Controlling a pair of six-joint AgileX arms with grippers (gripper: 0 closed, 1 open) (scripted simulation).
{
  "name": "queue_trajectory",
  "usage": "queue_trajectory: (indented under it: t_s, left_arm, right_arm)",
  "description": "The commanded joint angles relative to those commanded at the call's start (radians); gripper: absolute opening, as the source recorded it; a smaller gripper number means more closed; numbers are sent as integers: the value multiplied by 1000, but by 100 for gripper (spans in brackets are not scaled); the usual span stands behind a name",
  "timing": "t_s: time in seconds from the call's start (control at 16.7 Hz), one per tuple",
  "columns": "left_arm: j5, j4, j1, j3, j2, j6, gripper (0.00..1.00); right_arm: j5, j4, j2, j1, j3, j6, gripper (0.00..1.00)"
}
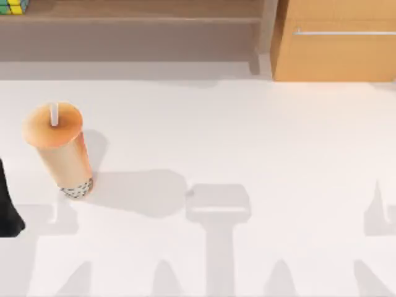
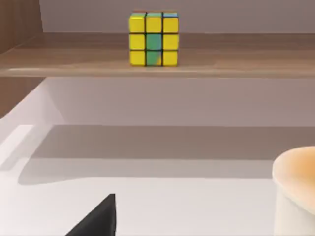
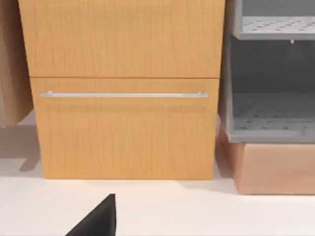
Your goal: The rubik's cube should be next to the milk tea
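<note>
Rubik's cube [image 2: 153, 39] up on wooden shelf [image 2: 206, 61] at back left, well apart from milk tea [image 1: 59, 148], upright on white bench [image 1: 260, 142], left side. Left tool [image 1: 8, 207] at bench's left edge; open/shut can't tell.

The rubik's cube [image 2: 153, 38] sits on a wooden shelf [image 2: 221, 61], well apart from the upright milk tea [image 1: 59, 148].

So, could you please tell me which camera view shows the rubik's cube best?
The left wrist view: the cube sits whole on a wooden shelf, its yellow and green face towards the camera. The top view catches just a corner of it at the far left edge. The right wrist view faces a wooden cabinet instead.
</note>
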Motion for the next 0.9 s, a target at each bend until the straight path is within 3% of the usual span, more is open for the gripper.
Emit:
queue_trajectory:
  t_s: [0.42,0.66,0.9]
  left_arm:
    - [21,120,6,95,156,-1,100]
    - [50,311,20,243,467,-3,100]
    - [79,535,42,418,918,-1,100]
  right_arm:
    - [0,0,0,0,0,0,100]
    - [0,0,0,0,0,0,100]
    - [0,0,0,0,0,0,100]
